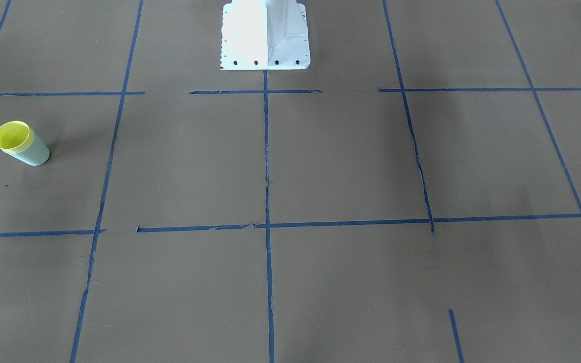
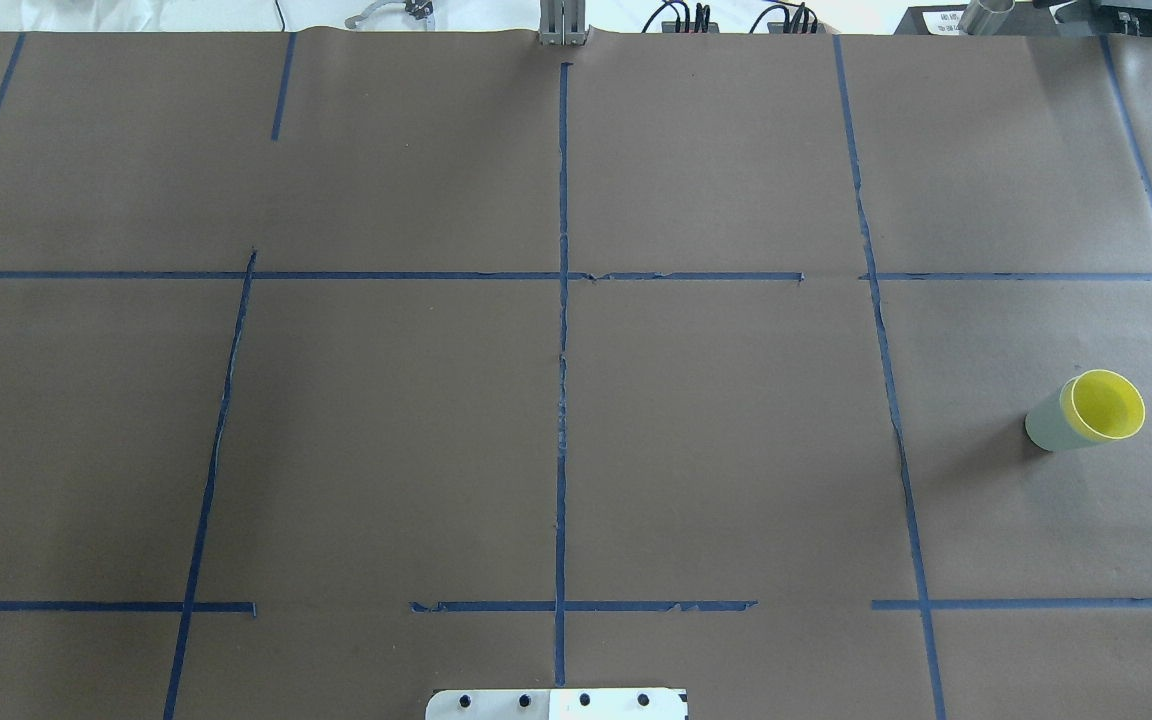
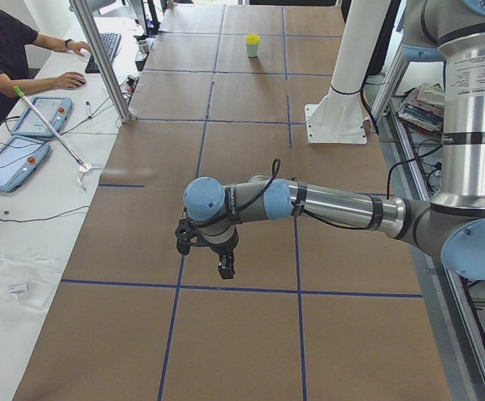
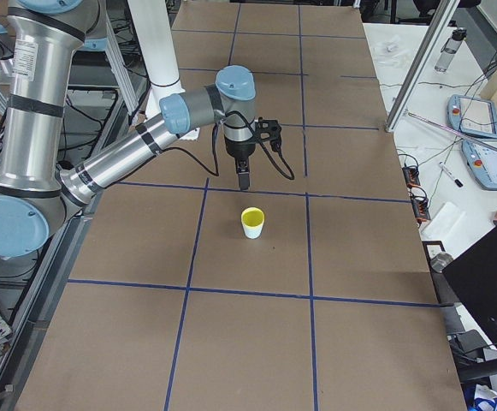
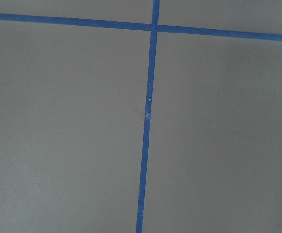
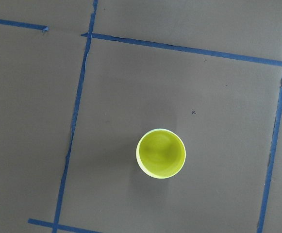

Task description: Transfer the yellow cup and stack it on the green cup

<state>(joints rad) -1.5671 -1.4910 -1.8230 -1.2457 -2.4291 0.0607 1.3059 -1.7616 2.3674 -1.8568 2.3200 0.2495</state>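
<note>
The yellow cup (image 1: 12, 136) sits nested inside the green cup (image 1: 36, 154), and the pair stands upright on the brown table on my right side. The overhead view shows the yellow cup (image 2: 1104, 405) and the green cup (image 2: 1044, 425) at the right edge. The right wrist view looks straight down into the yellow cup (image 6: 161, 153). My right gripper (image 4: 243, 180) hangs above the table just behind the pair (image 4: 252, 224), apart from it. My left gripper (image 3: 224, 267) hangs over bare table far from the cups. I cannot tell whether either gripper is open or shut.
Blue tape lines (image 2: 562, 400) divide the brown table into squares. The white robot base (image 1: 265, 35) stands at the table's middle edge. A side table with tablets (image 3: 37, 117), a metal pole (image 3: 100, 58) and a seated operator (image 3: 8, 50) lie beyond the far side.
</note>
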